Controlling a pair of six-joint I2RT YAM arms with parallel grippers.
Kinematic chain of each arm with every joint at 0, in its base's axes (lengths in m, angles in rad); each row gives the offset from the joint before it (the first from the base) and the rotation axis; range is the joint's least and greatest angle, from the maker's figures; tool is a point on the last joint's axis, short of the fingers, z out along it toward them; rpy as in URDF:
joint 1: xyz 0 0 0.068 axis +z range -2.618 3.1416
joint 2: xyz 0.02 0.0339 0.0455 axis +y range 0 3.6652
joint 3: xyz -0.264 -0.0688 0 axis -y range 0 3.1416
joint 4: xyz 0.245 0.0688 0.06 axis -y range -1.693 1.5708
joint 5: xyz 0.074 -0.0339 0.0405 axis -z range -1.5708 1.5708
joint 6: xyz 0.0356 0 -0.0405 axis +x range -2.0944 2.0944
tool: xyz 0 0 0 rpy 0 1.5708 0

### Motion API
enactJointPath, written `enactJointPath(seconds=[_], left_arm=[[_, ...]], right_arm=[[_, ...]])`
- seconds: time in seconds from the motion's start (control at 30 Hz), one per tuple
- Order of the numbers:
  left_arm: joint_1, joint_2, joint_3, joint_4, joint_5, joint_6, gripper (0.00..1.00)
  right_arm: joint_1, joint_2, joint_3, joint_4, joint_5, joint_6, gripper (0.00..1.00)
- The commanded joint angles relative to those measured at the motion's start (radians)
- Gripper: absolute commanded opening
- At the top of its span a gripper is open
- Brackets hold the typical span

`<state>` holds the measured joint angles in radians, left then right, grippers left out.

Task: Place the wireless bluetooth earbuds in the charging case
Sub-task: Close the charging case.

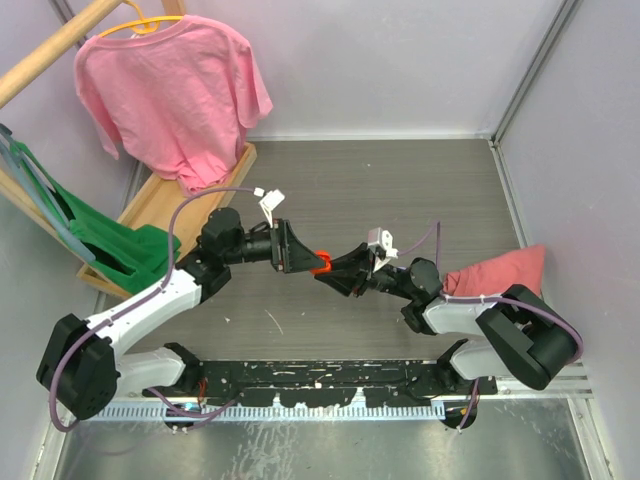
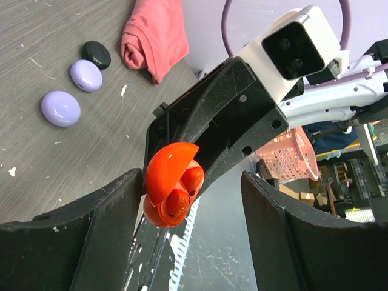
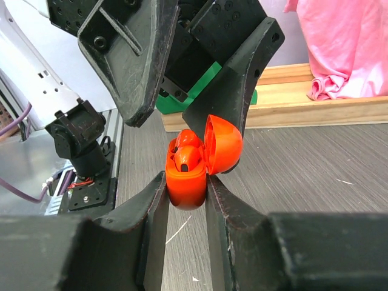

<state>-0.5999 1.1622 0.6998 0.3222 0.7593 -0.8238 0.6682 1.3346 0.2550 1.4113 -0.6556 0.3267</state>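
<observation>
Left wrist: right fingers (image 3: 150, 203) clamp open orange case (image 3: 189, 177); left fingers (image 2: 118, 197) gape around it, lilac discs (image 2: 60, 108) beyond.

The desk (image 1: 400, 200) is a dark grey wood-grain top, scuffed with pale flecks and boxed in by pale lilac-grey walls (image 1: 400, 60) at the back and on both sides. A white seam runs where wall meets top. The light is soft and even.

At the left stands a wooden clothes rack (image 1: 45, 55) on a wooden base board (image 1: 160, 205). A pink T-shirt (image 1: 170, 90) hangs from it, and a green garment (image 1: 110, 245) droops lower down. A crumpled pink cloth (image 1: 500, 268) lies at the right edge. Nearest the camera lies a brushed metal sheet (image 1: 300, 450). In the left wrist view a pink slotted basket (image 2: 288, 154) shows past the desk.
</observation>
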Motion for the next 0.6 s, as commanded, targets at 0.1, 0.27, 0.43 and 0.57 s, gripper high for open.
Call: enactJointPath(seconds=[0.1, 0.27, 0.43, 0.57], left_arm=[[0.001, 0.009, 0.026, 0.115, 0.075, -0.059, 0.64], [0.001, 0.004, 0.009, 0.22, 0.078, -0.087, 0.62], [0.002, 0.001, -0.013, 0.293, 0.078, -0.092, 0.61], [0.002, -0.004, -0.02, 0.312, 0.077, -0.091, 0.61]], right_arm=[[-0.002, -0.007, 0.029, 0.064, 0.024, -0.013, 0.02], [-0.003, -0.007, 0.006, 0.048, 0.01, 0.002, 0.03], [-0.003, -0.024, -0.014, 0.023, -0.027, 0.027, 0.02], [-0.003, -0.054, -0.026, -0.021, -0.036, 0.032, 0.02]])
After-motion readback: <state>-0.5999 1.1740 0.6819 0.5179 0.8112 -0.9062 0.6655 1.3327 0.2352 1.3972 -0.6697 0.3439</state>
